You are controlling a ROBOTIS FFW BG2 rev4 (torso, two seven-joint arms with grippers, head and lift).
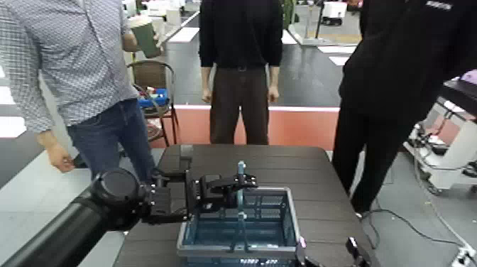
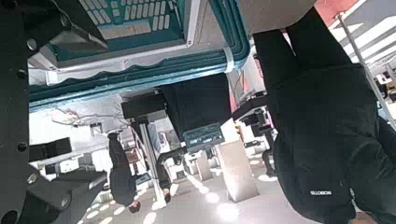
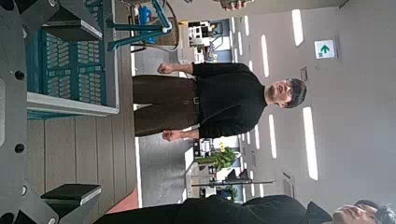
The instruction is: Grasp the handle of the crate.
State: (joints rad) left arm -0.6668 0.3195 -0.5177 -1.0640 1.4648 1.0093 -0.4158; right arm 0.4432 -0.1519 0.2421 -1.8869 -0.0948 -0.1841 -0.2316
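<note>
Jaws spread, the left gripper (image 1: 228, 190) straddles the raised handle (image 1: 241, 186) above the crate (image 1: 240, 229) — set on a dark wooden table (image 1: 312, 177) (three people stand behind). The right gripper (image 1: 328, 254) waits low, its jaws open.

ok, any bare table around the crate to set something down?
Bare patches: the far strip of the table between the crate and the people, and the strip along its right side. Crowded: the crate's left far corner, where the left gripper sits by the handle. The right gripper waits at the near right corner.
</note>
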